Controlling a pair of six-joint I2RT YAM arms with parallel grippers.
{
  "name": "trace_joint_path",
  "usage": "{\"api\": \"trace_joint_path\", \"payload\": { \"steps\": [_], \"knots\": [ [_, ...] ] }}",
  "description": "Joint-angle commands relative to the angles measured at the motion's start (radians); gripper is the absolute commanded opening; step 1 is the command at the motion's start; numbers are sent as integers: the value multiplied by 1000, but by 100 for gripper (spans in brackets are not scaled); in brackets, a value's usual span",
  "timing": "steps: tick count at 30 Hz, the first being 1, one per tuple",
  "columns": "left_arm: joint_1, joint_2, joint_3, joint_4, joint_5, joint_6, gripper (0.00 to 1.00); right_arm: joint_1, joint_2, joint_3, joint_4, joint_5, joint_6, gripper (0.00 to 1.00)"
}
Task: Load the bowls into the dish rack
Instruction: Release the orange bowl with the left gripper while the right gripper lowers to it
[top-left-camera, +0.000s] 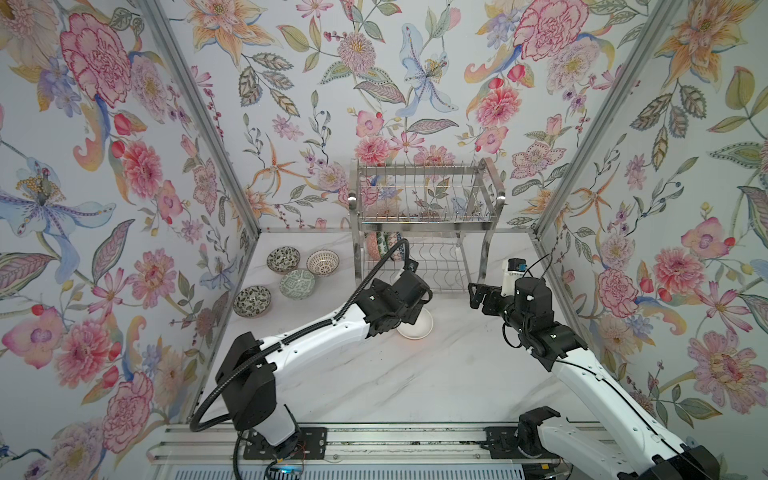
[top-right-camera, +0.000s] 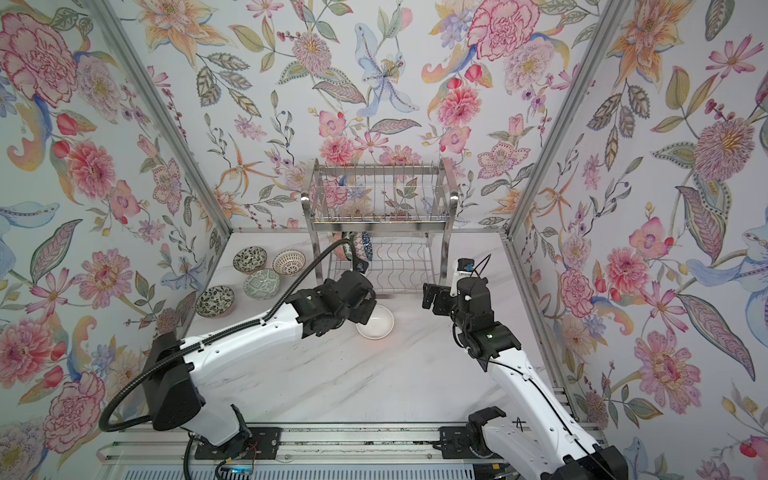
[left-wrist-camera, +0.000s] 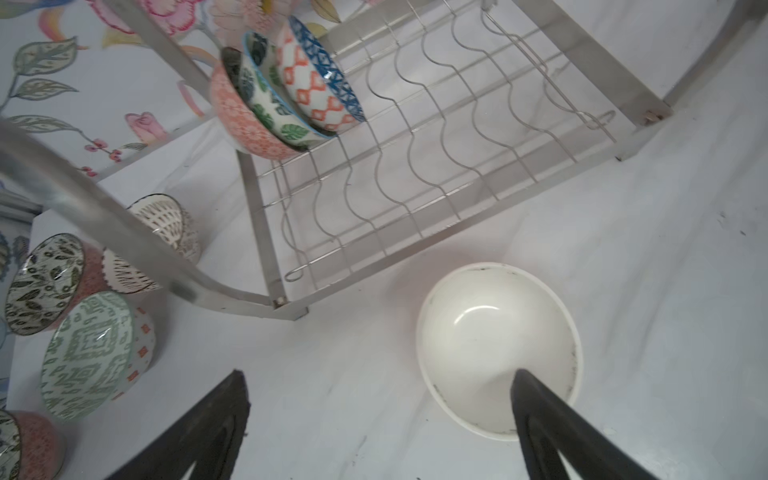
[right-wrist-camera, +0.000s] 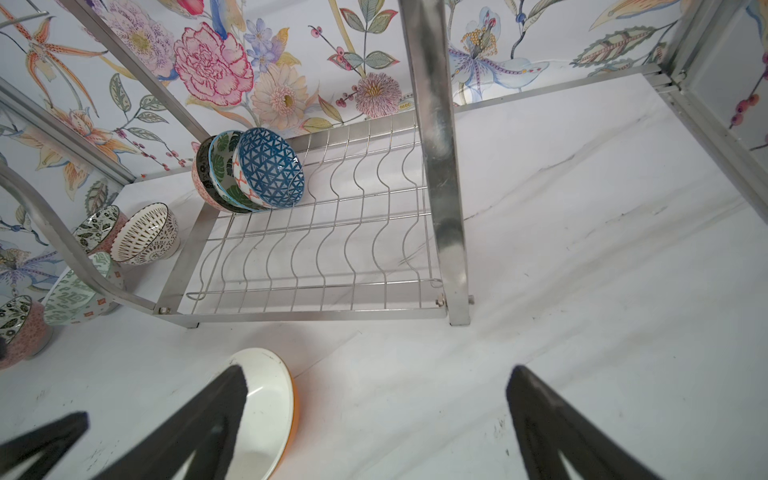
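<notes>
Across both top views, we are seeing the dish rack (top-left-camera: 419, 226) standing at the back of the table (top-left-camera: 415, 382), with three patterned bowls (top-left-camera: 384, 245) leaning on edge at the left end of its lower tier. Four more bowls (top-left-camera: 296, 284) are sitting upright on the table to the left of the rack. A white bowl (top-left-camera: 417, 330) is resting on the table in front of the rack, partly hidden under the left arm (top-left-camera: 316, 336). The right jaws are hanging just in front of the rack's right leg, touching nothing.

Through the left wrist camera, we are finding the left jaws standing wide apart and gripping nothing. One fingertip (left-wrist-camera: 528, 386) is overlapping the white bowl's near rim, and we cannot tell whether it is touching.

Through the right wrist camera, we are finding the right jaws spread wide over bare table, holding nothing. The white bowl, orange on its outside, is lying beside one finger. The blue-triangle bowl (right-wrist-camera: 270, 166) is standing frontmost of the three in the rack.
</notes>
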Motion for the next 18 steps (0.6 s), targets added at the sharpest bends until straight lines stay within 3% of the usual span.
{"api": "trace_joint_path", "payload": {
  "steps": [1, 6, 10, 18],
  "knots": [
    [69, -129, -92, 52, -38, -9, 99, 64, 47, -2, 18, 9, 16, 99],
    [181, -276, -249, 147, 20, -13, 99, 226, 190, 38, 18, 120, -5, 99],
    [258, -373, -399, 269, 116, -49, 99, 344, 326, 77, 38, 124, 2, 99],
    [328, -421, -549, 349, 209, -109, 99, 522, 550, 212, 30, 191, -23, 99]
  ]
}}
